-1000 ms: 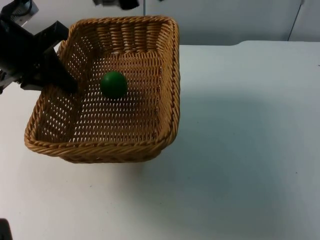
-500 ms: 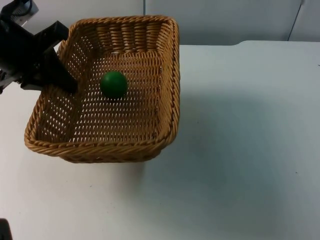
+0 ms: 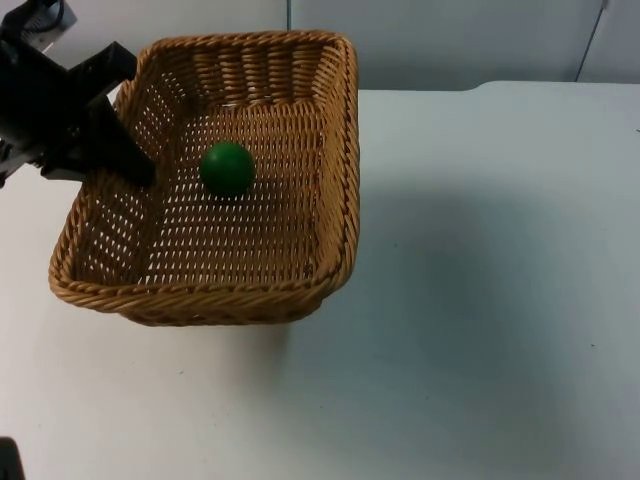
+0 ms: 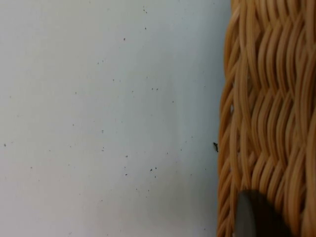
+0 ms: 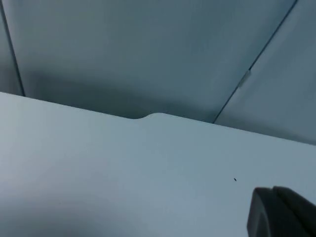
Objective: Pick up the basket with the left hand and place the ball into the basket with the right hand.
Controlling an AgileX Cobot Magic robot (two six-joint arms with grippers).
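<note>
The wicker basket (image 3: pixel 335 150) sits at the table's left with the green ball (image 3: pixel 227 168) lying on its woven floor, toward the back. My left gripper (image 3: pixel 125 160) is shut on the basket's left rim, one finger inside the wall. The left wrist view looks along the basket's outer weave (image 4: pixel 266 98), with a black fingertip (image 4: pixel 254 215) against it and white table beside it. My right gripper (image 5: pixel 281 212) hangs over bare table, facing the partition wall, away from the basket.
White table (image 3: pixel 480 300) stretches to the right and front of the basket. The grey partition wall (image 3: pixel 450 40) closes off the back edge. A small dark object (image 3: pixel 8 462) sits at the front left corner.
A second ago part of the right arm showed above the basket's back rim; it has since withdrawn out of the top view. Basket, ball and left gripper have not moved.
</note>
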